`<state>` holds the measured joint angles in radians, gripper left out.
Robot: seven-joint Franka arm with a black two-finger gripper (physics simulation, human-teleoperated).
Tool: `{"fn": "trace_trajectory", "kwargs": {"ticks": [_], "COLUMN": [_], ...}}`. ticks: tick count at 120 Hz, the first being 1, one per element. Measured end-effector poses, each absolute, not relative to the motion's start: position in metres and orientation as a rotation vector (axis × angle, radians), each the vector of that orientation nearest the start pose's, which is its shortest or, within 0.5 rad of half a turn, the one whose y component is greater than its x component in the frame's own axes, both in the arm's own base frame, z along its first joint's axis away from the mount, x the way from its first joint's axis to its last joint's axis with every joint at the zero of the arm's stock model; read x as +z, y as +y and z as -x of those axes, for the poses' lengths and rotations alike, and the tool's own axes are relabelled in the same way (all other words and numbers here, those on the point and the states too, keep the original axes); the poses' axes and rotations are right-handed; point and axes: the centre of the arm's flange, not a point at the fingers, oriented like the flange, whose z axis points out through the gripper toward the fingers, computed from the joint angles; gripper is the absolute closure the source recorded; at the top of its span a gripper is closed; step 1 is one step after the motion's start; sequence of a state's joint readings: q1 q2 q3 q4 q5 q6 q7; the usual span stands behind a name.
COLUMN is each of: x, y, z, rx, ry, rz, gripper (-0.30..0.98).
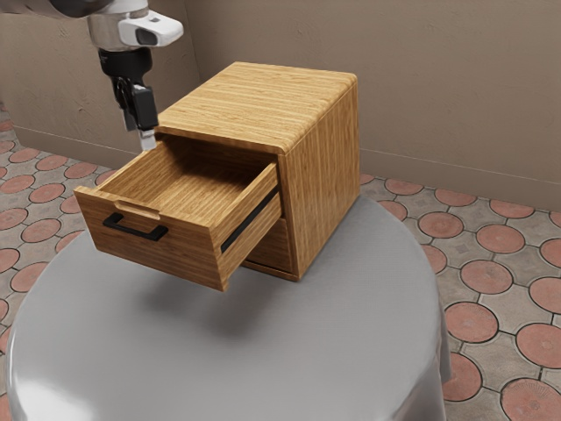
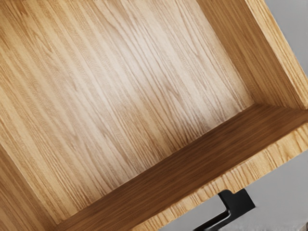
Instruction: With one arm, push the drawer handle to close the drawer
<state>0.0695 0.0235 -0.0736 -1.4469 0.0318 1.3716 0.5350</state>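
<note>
Two risks existed: low swing to handle (image 1: 134,231) could clip drawer (image 1: 188,257), off-centre push could jam it. Couldn't tell whether fingers (image 1: 147,139) were open.

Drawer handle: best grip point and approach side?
Middle of the black handle, coming from outside, facing the drawer front, one finger above the bar and one below. The bar runs lengthwise across the front and stands off it on end brackets, so there is likely finger room behind its middle; the ends look worse, since the brackets would get in the way.
</note>
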Motion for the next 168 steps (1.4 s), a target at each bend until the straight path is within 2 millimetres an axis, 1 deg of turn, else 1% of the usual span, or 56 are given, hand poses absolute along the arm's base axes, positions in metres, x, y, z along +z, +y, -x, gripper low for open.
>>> {"fn": "trace_trajectory", "kwargs": {"ticks": [26,29,31,32,35,38,40,42,45,50,53,56,62,66,69,75,80,86,92,99,111,117,132,139,151,168], "x": [0.653,0.657,0.667,0.677,0.714,0.745,0.763,0.779,0.794,0.801,0.798,0.788,0.751,0.721,0.7,0.669,0.652,0.636,0.62,0.604,0.587,0.573,0.553,0.544,0.539,0.536], "y": [0.002,0.003,0.003,0.003,0.004,0.002,-0.002,-0.01,-0.022,-0.037,-0.047,-0.056,-0.073,-0.079,-0.082,-0.08,-0.079,-0.074,-0.066,-0.058,-0.047,-0.042,-0.032,-0.028,-0.015,0.011], "z": [-0.54,-0.539,-0.536,-0.531,-0.508,-0.484,-0.465,-0.442,-0.407,-0.347,-0.321,-0.306,-0.296,-0.295,-0.297,-0.301,-0.305,-0.315,-0.332,-0.351,-0.374,-0.385,-0.406,-0.413,-0.42,-0.429], "rx": [0.16,0.146,0.117,0.088,-0.012,-0.081,-0.117,-0.138,-0.145,-0.139,-0.121,-0.079,0.058,0.156,0.222,0.309,0.347,0.382,0.412,0.444,0.437,0.447,0.401,0.372,0.31,0.248], "ry": [0.894,0.899,0.899,0.897,0.878,0.858,0.853,0.856,0.862,0.848,0.837,0.826,0.798,0.766,0.735,0.65,0.573,0.444,0.324,0.228,0.092,0.028,-0.099,-0.136,-0.195,-0.263], "rz": [3.014,3.011,3.006,3.001,2.981,2.965,2.954,2.943,2.933,2.941,2.95,2.968,3.006,3.03,3.048,3.079,3.101,3.125,3.149,3.17,3.189,3.196,3.207,3.201,3.195,3.189], "gripper": [0.0,0.0,0.0,0.0,0.0,0.0,0.0,0.0,0.0,0.0,0.0,0.0,0.0,0.04,0.1,0.22,0.34,0.45,0.54,0.61,0.69,0.71,0.75,0.76,0.77,0.78]}}
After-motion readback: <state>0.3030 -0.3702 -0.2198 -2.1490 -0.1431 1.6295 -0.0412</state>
